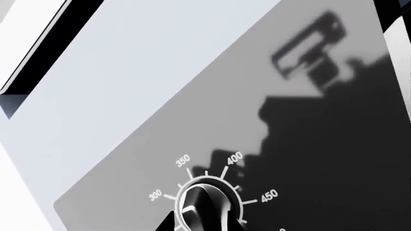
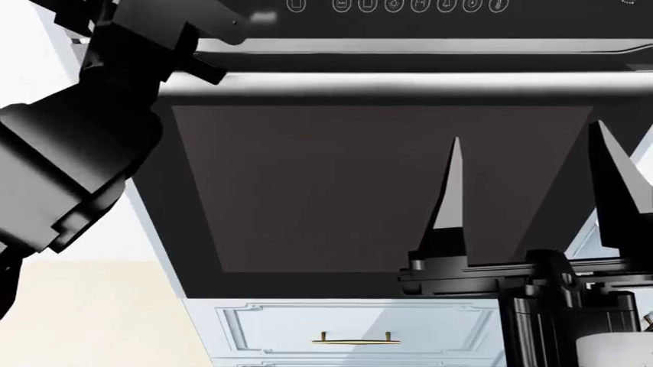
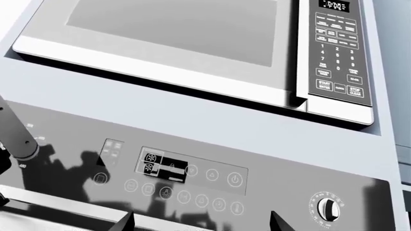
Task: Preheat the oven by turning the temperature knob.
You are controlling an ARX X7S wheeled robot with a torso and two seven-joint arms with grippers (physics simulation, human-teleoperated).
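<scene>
We see the left gripper (image 2: 240,15) up at the oven (image 2: 378,191) control strip, grip unclear | temperature knob (image 1: 204,207) close below its camera | right gripper (image 2: 531,191) spread wide, holding nothing.

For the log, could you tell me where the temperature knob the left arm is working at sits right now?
In the left wrist view the temperature knob sits on the oven's grey control panel, ringed by 300 to 450 markings, directly before the left arm's camera.
</scene>
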